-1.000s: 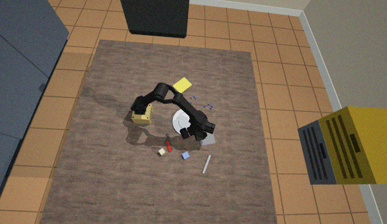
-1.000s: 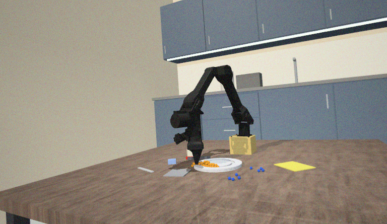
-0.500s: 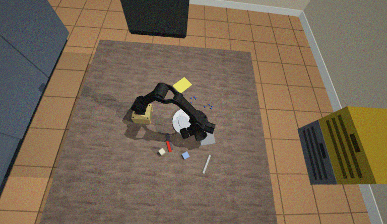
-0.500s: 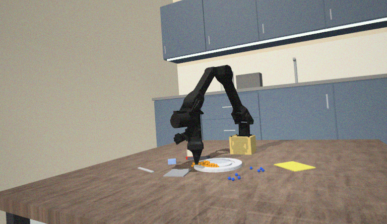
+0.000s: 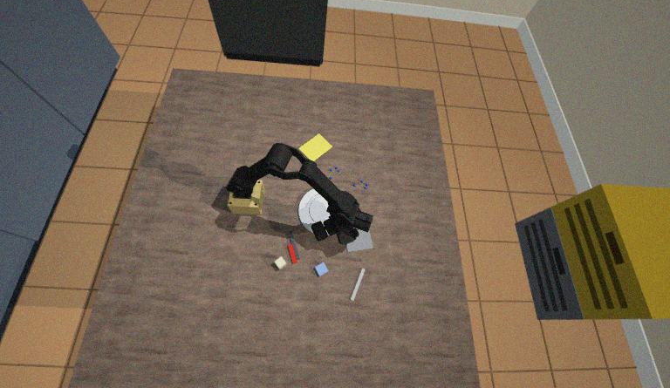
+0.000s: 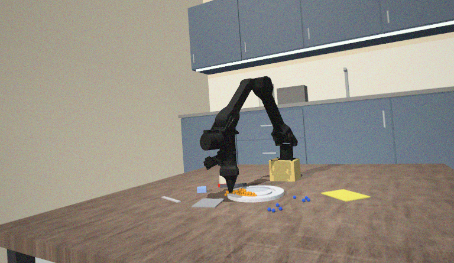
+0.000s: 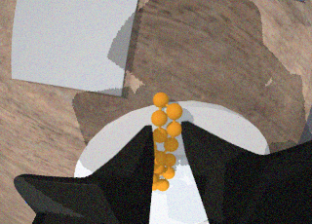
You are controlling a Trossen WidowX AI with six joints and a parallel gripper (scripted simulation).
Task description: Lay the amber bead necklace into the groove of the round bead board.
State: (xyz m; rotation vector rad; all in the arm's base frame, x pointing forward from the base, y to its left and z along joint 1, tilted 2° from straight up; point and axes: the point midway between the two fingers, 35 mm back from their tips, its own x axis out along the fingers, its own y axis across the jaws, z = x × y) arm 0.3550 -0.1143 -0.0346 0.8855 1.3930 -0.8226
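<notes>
The round bead board (image 5: 304,208) (image 6: 278,193) (image 7: 234,129) is white and lies flat on the table. The amber bead necklace (image 6: 240,191) (image 7: 159,118) is bunched in a narrow double row over the board's side away from the arm's base, its end bead near the rim. My gripper (image 6: 230,192) (image 7: 167,130) points down low at that rim and is shut on the necklace, with beads of both strands side by side between the fingertips. In the top view the arm hides the beads and part of the board. The fingers hide part of the necklace in the wrist view.
A grey square plate (image 5: 363,242) (image 6: 207,203) (image 7: 73,39) lies just beyond the board. A blue cube (image 5: 321,269) (image 6: 201,190), a cream cube (image 5: 280,262), a red-handled tool (image 5: 292,254) and a pale stick (image 5: 358,284) (image 6: 170,199) lie around. Several blue beads (image 6: 273,210) and a yellow sheet (image 5: 316,147) (image 6: 345,195) lie opposite.
</notes>
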